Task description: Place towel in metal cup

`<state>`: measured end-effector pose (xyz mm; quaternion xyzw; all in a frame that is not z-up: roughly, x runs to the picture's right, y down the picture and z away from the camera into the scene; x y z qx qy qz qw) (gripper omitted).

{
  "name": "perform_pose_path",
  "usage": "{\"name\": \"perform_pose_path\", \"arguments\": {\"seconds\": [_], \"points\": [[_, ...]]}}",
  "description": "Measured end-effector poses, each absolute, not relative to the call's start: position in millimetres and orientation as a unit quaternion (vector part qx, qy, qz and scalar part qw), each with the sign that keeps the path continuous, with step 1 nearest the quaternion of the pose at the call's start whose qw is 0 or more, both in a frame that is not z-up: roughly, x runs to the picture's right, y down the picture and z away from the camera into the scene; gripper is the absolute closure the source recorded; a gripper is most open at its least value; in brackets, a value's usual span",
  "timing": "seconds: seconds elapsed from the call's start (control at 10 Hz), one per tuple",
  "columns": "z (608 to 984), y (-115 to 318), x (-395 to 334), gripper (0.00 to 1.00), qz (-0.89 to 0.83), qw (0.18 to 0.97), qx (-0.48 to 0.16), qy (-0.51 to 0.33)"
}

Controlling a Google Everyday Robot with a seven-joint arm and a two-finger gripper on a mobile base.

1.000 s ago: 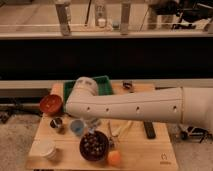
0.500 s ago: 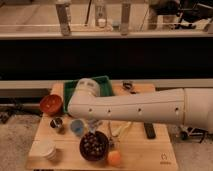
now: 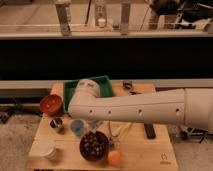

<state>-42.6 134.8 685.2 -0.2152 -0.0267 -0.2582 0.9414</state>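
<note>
Nearest you on the counter [image 3: 150,159], a white cup [image 3: 47,149], a dark bowl [image 3: 94,145] heaped with something brown and an orange ball [image 3: 114,157] stand in a row, with bare wood towards the near right corner. Behind the bowl your hand [image 3: 111,132] hangs under the arm [image 3: 145,106], and you cannot tell whether it is wide or narrow. Left of it stand the light blue cup [image 3: 76,126] and the metal cup [image 3: 56,123], dark inside, near the left edge, with the red bowl [image 3: 51,104] and green tray [image 3: 107,84] farther back.
</note>
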Motion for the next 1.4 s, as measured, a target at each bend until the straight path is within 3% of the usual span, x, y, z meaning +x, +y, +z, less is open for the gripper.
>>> {"name": "perform_pose_path", "arguments": {"seconds": [1.4], "points": [[695.5,132.4,-34.3,0.99,-0.246,0.949,-0.199,-0.018]]}}
